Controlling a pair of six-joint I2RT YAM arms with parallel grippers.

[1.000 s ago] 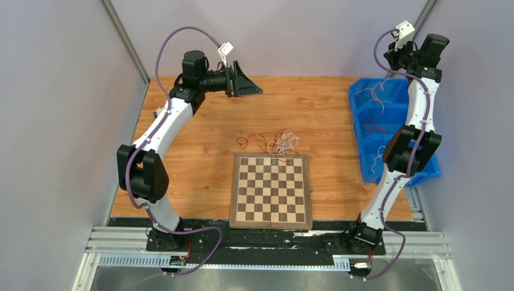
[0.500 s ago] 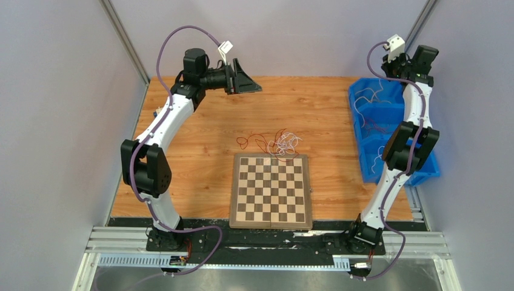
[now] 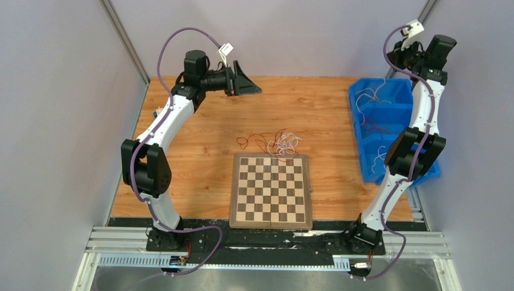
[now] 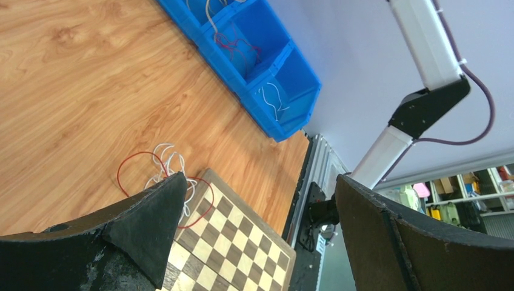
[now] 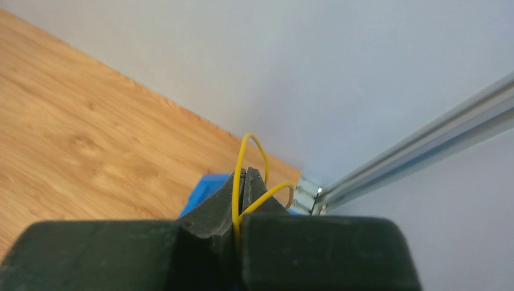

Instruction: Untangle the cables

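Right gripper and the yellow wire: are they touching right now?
Touching. The right wrist view shows the yellow wire pinched inside the shut right gripper, with its loops sticking out past the tips.

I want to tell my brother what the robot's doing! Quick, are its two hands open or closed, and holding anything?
Left gripper: open, holding nothing.
Right gripper: shut on a yellow cable.

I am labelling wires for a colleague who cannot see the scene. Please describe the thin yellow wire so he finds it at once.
At the far right stands a blue plastic bin; the right gripper hangs above its far end. From its shut black fingers a thin yellow wire loops out. Unlike the red and white tangle beside the wooden chessboard, it is held in the air.
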